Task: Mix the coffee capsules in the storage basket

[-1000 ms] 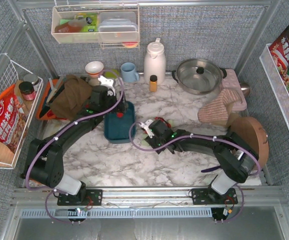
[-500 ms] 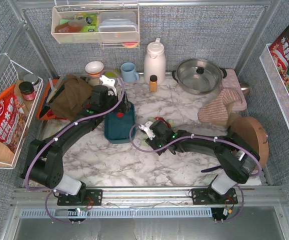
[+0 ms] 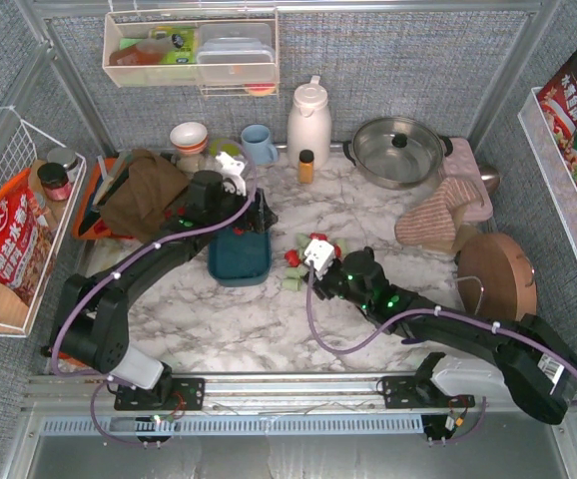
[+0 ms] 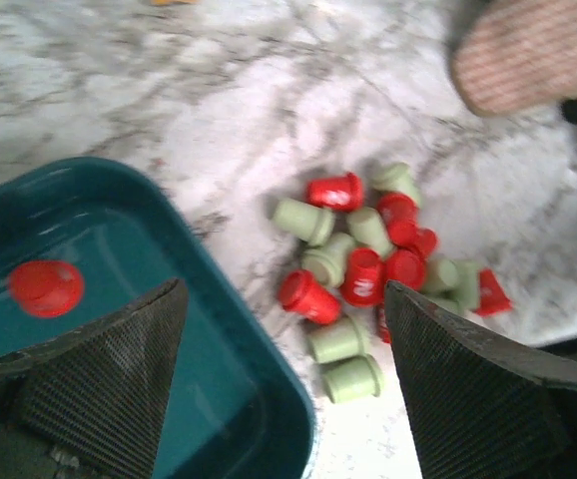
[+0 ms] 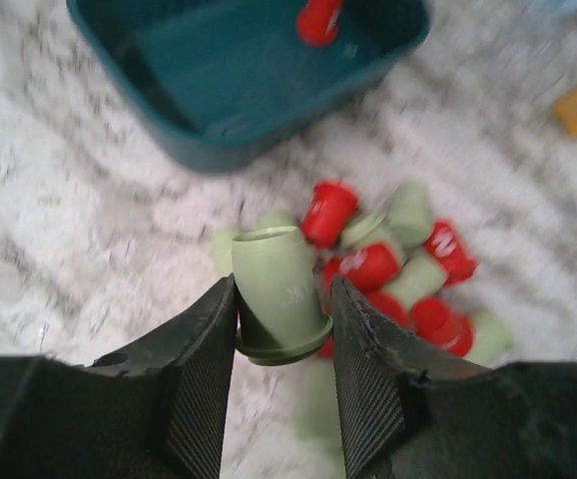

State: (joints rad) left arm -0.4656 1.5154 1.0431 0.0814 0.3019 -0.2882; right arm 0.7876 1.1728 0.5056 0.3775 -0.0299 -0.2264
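The dark teal storage basket (image 3: 239, 261) lies left of centre, with one red capsule (image 4: 46, 286) in it. A heap of red and mint green capsules (image 3: 298, 261) lies on the marble just right of the basket; it also shows in the left wrist view (image 4: 378, 261) and the right wrist view (image 5: 398, 254). My right gripper (image 3: 305, 261) (image 5: 284, 314) is shut on a green capsule (image 5: 277, 287), held above the heap's near side. My left gripper (image 3: 259, 218) (image 4: 284, 399) is open and empty over the basket's (image 4: 119, 239) right rim. The basket (image 5: 219, 70) lies ahead of the right gripper.
A small black-capped orange bottle (image 3: 306, 166), a white jug (image 3: 308, 120), a blue mug (image 3: 259, 145) and a steel pot (image 3: 398, 150) stand at the back. A brown cloth (image 3: 144, 190) lies left of the basket, a striped mitt (image 3: 438, 215) and a round wooden board (image 3: 498, 274) at the right.
My right arm has swung its forearm down to the right and its gripper has lifted, uncovering the capsule heap. My left gripper has moved a little to the right over the basket.
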